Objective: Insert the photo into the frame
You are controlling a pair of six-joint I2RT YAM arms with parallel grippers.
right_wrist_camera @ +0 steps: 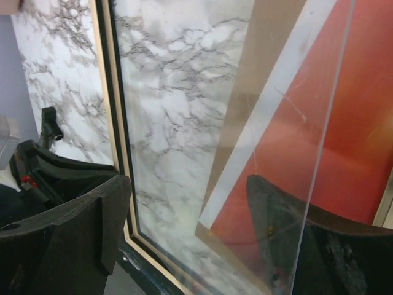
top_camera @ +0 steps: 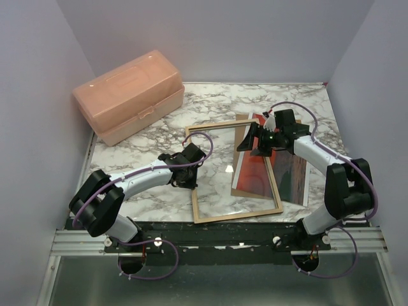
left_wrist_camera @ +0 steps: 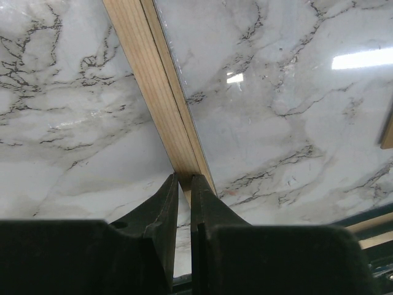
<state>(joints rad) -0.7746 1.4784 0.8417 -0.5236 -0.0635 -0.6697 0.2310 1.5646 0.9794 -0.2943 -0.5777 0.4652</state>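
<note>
The frame (top_camera: 194, 191) lies tan back up mid-table, a clear pane (top_camera: 227, 168) in it. My left gripper (top_camera: 188, 164) is shut, its tips (left_wrist_camera: 184, 179) against the frame's left wooden rail (left_wrist_camera: 153, 92). The photo (top_camera: 255, 173), red-orange with a white border, lies on a brown backing board (top_camera: 243, 119) under the frame's right part. My right gripper (top_camera: 258, 141) hovers open over the frame's upper right. In the right wrist view its fingers (right_wrist_camera: 80, 233) stand wide apart (right_wrist_camera: 184, 184), one showing through the pane above the photo (right_wrist_camera: 350, 123); the frame's rail (right_wrist_camera: 120, 153) runs between.
A pink plastic toolbox (top_camera: 131, 95) stands at the back left on the marble table (top_camera: 146, 191). Grey walls close in the left, back and right. A metal rail (top_camera: 217, 239) with both arm bases runs along the near edge.
</note>
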